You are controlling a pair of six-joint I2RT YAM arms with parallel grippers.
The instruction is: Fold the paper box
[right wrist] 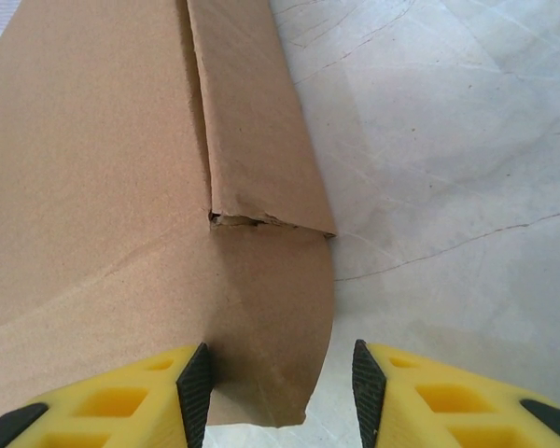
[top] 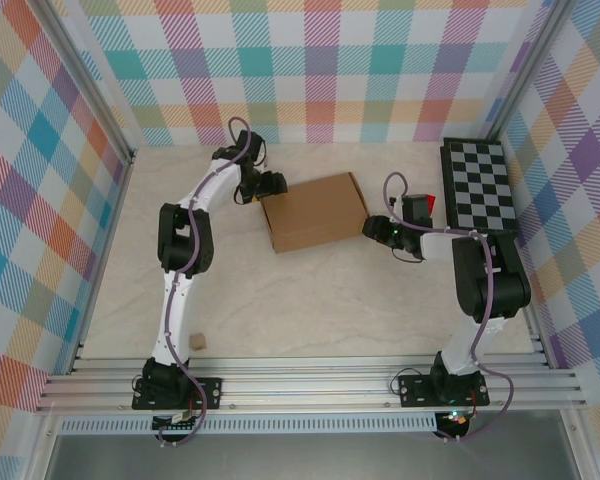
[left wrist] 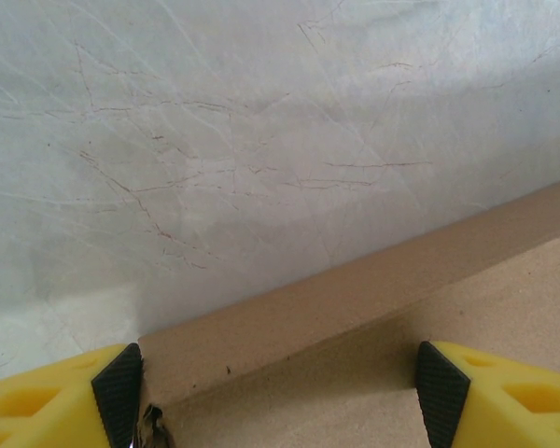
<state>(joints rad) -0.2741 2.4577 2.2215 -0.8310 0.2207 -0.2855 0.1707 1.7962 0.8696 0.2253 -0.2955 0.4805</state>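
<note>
Paper box [top: 315,212] is seen as a shallow brown box near the middle of the table [top: 310,300], slightly turned, between the two arms. Left gripper [top: 264,190] is placed at the box's left corner. In its wrist view the jaws are spread wide across that corner, with one pad [left wrist: 119,392] just beside the end of the side wall, and nothing is clamped. Right gripper [top: 375,228] is set at the box's right edge with its jaws partway apart. A loose flap corner lies between them (right pad [right wrist: 366,387] is clear of the cardboard), so no grip is made. Checkered board [top: 480,185] is noted at far right, tiny tan cube [top: 196,342] near the left arm's base.
</note>
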